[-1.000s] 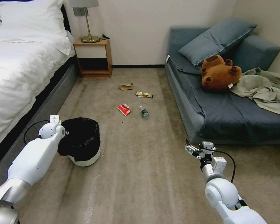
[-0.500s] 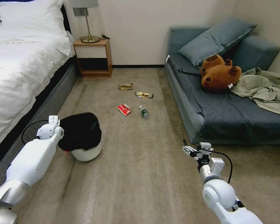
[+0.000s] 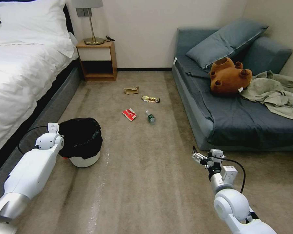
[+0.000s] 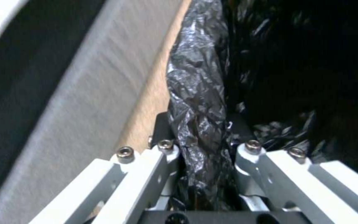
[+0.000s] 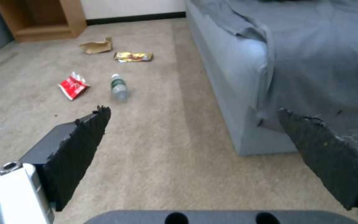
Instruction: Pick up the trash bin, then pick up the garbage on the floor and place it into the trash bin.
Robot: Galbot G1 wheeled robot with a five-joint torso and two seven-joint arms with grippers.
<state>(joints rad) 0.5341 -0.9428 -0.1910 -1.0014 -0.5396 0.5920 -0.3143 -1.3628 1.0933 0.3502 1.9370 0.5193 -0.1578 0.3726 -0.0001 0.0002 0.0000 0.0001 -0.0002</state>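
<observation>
From the head view, the trash bin [image 3: 81, 143] sits at the near left of the carpet [image 3: 146, 182], close to the bed [image 3: 19, 71], with the left gripper [image 3: 60, 143] at its left rim. Farther off lie the red-and-white snack packet [image 3: 129, 114], the small bottle [image 3: 150, 117], the gold wrapper [image 3: 150, 98] and the brown paper bag [image 3: 131, 90], left of the grey sofa [image 3: 237, 117]. The right gripper [image 3: 198, 158] hangs above bare carpet at the near right

From the left wrist, the fingers [image 4: 161, 124] are clamped on the rim, pinching the crinkly black bag [image 4: 195, 93]

From the right wrist, the pads [image 5: 84, 137] stand wide apart, holding nothing, with the four litter pieces on the floor beyond
</observation>
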